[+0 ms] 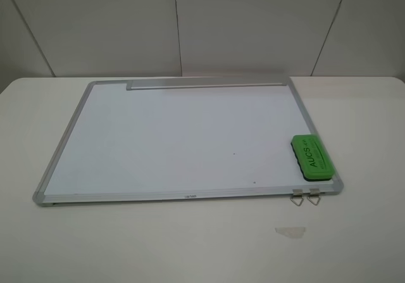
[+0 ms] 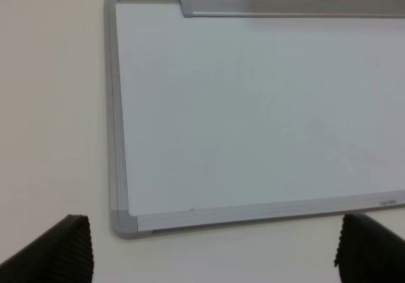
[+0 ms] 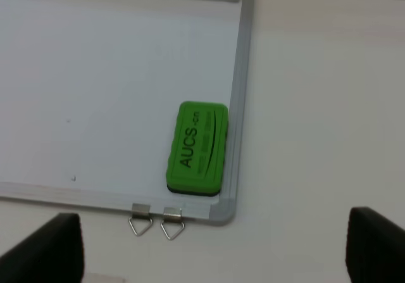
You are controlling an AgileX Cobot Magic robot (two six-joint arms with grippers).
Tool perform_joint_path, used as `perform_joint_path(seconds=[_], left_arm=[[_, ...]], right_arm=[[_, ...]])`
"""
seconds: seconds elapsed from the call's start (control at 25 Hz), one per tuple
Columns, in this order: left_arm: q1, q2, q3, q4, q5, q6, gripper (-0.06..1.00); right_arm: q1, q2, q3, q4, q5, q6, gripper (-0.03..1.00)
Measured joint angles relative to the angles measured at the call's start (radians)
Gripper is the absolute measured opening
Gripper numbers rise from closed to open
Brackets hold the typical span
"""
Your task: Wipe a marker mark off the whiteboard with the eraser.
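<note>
The whiteboard lies flat on the table, silver-framed, with its grey tray strip along the far edge. On its near right corner rests the green eraser, "AUCS" lettering up, also seen in the right wrist view. No marker mark shows in any view; only tiny dark specks dot the board. My left gripper is open, high above the table and well back from the board. My right gripper is open too, nothing between its fingers, hanging high and well back from the eraser's corner. Neither arm appears in the high view.
Two small metal hanger clips stick out from the board's near edge below the eraser. A pale scrap of tape lies on the white table in front. Grey wall panels rise behind the table.
</note>
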Motion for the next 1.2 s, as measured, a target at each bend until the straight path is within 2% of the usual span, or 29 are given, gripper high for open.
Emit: perform_joint_path(seconds=[0.28,1.2], left_arm=[[0.000,0.000,0.000,0.000,0.000,0.000,0.78],[0.000,0.000,0.000,0.000,0.000,0.000,0.78]], right_arm=[[0.000,-0.162,0.000,0.000,-0.005,-0.001,0.83],[0.000,-0.163,0.002,0.000,-0.005,0.000,0.83]])
